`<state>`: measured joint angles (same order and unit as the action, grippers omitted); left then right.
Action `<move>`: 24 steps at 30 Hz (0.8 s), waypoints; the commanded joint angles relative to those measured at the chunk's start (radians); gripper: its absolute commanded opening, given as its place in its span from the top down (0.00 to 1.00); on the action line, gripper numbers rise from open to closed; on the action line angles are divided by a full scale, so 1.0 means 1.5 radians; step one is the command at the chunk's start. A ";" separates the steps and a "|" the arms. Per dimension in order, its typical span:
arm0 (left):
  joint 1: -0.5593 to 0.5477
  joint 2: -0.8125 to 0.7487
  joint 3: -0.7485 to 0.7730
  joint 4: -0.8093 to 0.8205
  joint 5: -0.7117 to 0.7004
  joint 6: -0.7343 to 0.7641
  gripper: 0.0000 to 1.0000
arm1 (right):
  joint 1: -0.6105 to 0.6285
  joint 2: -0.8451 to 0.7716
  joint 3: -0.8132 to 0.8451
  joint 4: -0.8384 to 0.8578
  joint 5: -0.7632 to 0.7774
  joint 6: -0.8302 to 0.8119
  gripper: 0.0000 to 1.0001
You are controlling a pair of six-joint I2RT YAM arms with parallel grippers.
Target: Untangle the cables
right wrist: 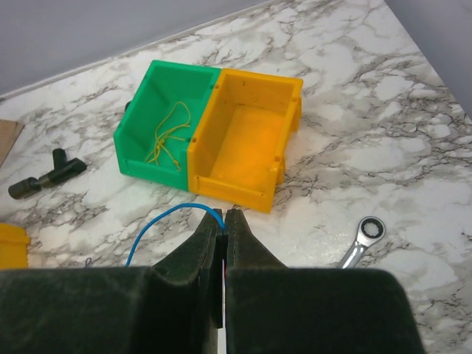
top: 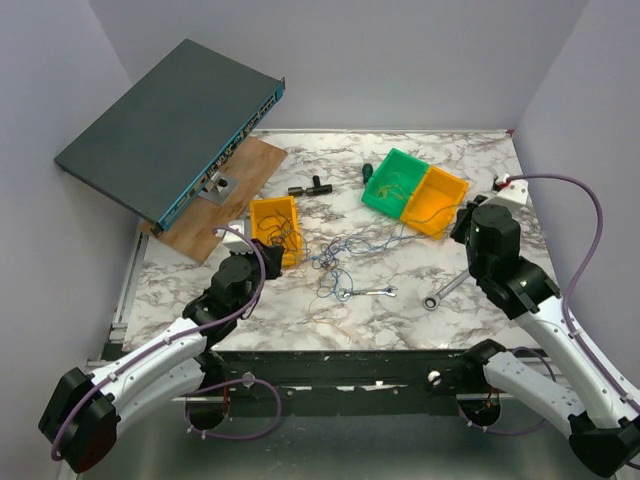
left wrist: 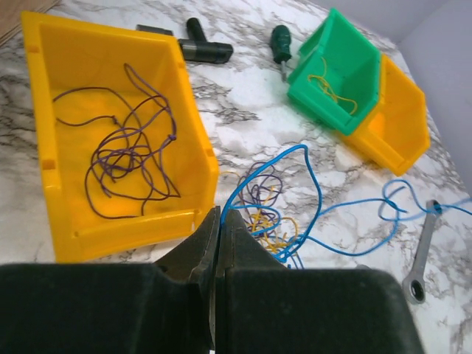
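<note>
- Over tabletop (left wrist: 243, 125), left tool (left wrist: 221, 214) low beside yellow bin (left wrist: 44, 110), jaws closed.
- Right tool (right wrist: 223, 215) pinches blue cable (right wrist: 158, 221).
- Yellow bin holds purple cables (left wrist: 125, 155); green bin (right wrist: 136, 125), yellow cable (right wrist: 168, 133).

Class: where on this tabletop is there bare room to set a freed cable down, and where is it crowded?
Bare spots: the far right corner behind the green bin and orange bin; the near edge in front of the small wrench. Crowded: the middle, where the cables sprawl between the yellow bin and the orange bin.
</note>
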<state>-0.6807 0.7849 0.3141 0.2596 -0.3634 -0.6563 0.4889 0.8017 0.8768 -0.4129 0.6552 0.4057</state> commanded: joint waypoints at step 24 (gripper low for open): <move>0.004 -0.011 -0.033 0.107 0.081 0.049 1.00 | -0.003 -0.071 0.080 -0.115 0.180 0.048 0.99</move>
<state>-0.6796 0.7338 0.2684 0.2321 -0.5083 -0.7265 0.4870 0.5880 0.9710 -0.6510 1.0687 0.5362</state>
